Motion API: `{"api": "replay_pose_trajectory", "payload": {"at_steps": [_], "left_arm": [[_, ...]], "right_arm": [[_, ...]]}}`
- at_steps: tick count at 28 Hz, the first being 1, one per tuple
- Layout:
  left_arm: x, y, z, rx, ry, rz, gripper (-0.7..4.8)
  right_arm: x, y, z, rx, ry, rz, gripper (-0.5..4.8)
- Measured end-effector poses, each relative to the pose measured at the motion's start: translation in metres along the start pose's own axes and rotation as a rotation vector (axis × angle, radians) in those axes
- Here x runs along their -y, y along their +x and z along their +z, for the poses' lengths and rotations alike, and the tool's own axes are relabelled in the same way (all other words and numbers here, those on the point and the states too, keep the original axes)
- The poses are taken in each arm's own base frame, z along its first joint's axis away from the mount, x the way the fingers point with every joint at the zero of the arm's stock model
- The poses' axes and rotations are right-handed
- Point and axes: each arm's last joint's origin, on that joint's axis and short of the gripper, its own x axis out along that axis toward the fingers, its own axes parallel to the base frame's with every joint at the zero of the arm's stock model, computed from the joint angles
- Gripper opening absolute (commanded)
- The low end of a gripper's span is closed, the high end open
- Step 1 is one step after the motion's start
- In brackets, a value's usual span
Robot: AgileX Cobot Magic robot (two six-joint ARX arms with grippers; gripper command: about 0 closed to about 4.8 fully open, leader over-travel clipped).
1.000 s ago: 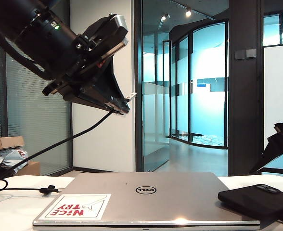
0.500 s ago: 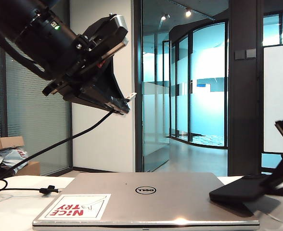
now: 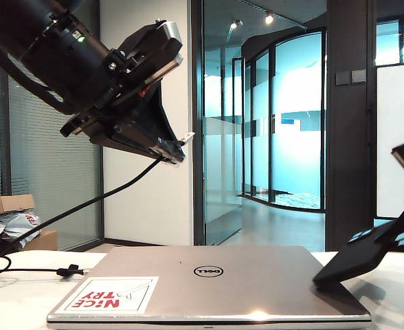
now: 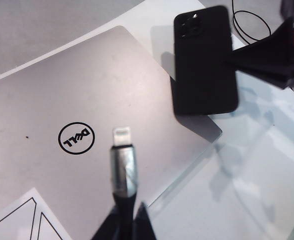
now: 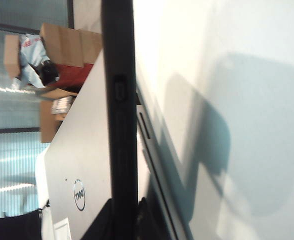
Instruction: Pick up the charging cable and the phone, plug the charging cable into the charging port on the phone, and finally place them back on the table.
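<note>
The left gripper [image 3: 167, 148], raised high above the white tabletop [image 3: 23, 292], is pressed together on the thin black charging cable [image 4: 121, 175] just behind its silvery-white plug tip, which projects forward from the jaws over the silver Dell laptop [image 4: 62, 100]. The cord trails down from this claw to the table at the left. The right gripper [image 5: 122, 215], low at the right, is pinching the flat matte-black phone [image 4: 204, 60] across its thin edges, holding it tilted off the table beside the laptop's corner. The likely faults: a narrow edge grip lets the phone pivot or slip; cable drag can twist the plug off line; a misaligned approach would drive the tip against the phone's rim instead of its port.
</note>
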Motion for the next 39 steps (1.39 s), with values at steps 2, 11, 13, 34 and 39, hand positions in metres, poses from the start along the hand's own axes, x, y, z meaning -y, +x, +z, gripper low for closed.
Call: {"api": "replay_pose_trajectory", "payload": {"at_steps": [2,11,13,34,39], "left_arm": [[0.000,0.000,0.000,0.000,0.000,0.000,-0.07],[0.000,0.000,0.000,0.000,0.000,0.000,-0.07],[0.000,0.000,0.000,0.001,0.000,0.000,-0.07],[0.000,0.000,0.000,0.000,0.000,0.000,-0.07],[0.000,0.000,0.000,0.000,0.000,0.000,-0.07]], "right_arm": [[-0.014,-0.014,0.003,0.015,-0.081,-0.014,-0.07],[-0.064,-0.057,0.018,-0.097,-0.350,-0.285,-0.07],[-0.072,-0.060,0.020,-0.139,-0.379,-0.324,-0.07],[-0.083,-0.046,-0.028,-0.470,-0.690,-0.667,-0.07],[-0.075,-0.034,-0.029,-0.515,-0.677,-0.706,-0.07]]}}
